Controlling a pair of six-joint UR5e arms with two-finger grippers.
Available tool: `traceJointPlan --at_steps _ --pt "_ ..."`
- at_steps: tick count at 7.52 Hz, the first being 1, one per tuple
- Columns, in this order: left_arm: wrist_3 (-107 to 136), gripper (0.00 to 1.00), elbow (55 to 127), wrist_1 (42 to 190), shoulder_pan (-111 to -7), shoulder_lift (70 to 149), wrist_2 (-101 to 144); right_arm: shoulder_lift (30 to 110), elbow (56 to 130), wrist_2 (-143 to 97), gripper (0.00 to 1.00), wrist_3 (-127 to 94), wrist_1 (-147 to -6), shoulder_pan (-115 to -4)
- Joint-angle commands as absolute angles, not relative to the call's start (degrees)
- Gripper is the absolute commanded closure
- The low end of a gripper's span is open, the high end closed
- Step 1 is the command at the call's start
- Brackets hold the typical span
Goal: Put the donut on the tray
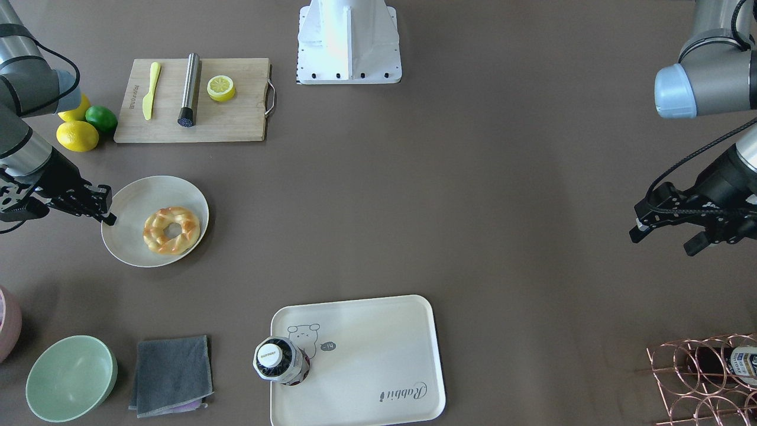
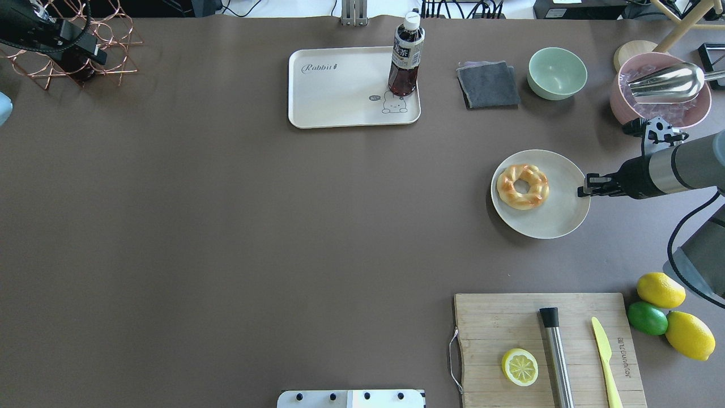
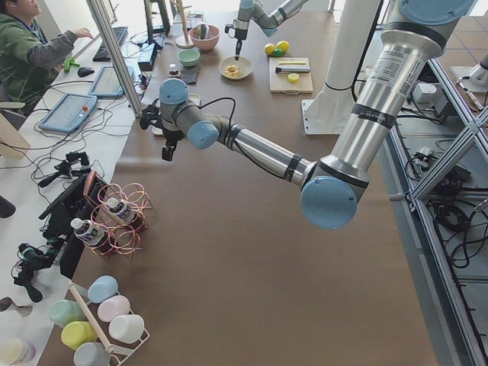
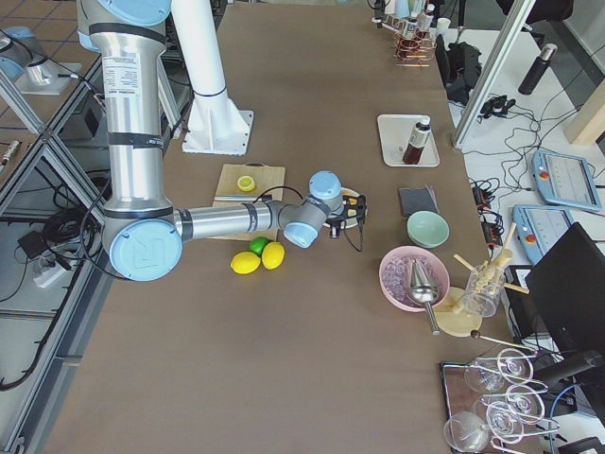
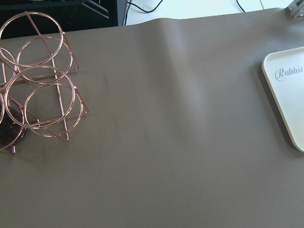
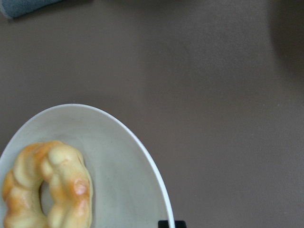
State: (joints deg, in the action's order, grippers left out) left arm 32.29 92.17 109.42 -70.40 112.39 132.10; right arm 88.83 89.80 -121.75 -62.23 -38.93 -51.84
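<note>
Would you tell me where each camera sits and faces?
Front-facing: across table, facing the robot's base.
Overhead: behind base, looking down; right gripper by plate.
Exterior left: table end; left arm near.
Exterior right: other end; right arm near.
Left wrist: tray corner, wire rack; no fingers.
Right wrist: donut; fingers barely.
Front-facing and overhead share donut, tray.

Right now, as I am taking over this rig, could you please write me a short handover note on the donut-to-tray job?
Left gripper: open, empty, above bare table near the copper wire rack, far from the job's things.
Right gripper: closed on the rim of the round plate, not touching the donut.
Donut: lies on the round plate.
Tray: at the operators' side; an upright bottle stands by its bear drawing, and the rest is bare.
Done: the plate is gripped by its rim; the donut is not yet grasped.
Left: probably carry the plate with the donut towards the tray and set the donut down clear of the bottle.
</note>
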Motion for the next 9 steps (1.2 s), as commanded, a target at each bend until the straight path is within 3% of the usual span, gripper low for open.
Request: traceJointPlan --at_steps 1,3,7,9 --pt "34.79 0.01 92.28 109.42 -70.31 112.76 132.19 88.42 96.73 -128.74 1.00 -62.23 -44.09 -56.50" --pt "39.17 0.01 92.02 109.51 -69.79 114.07 132.54 82.13 101.50 -128.67 1.00 -63.36 -53.82 -56.51" --pt "54.88 0.01 92.55 109.95 -63.47 118.90 132.71 58.06 100.73 -120.01 1.00 -80.04 -71.23 -47.40" --pt "67.60 0.02 92.46 119.13 -57.78 119.09 132.71 48.30 97.58 -113.41 1.00 -86.80 -76.63 -42.74"
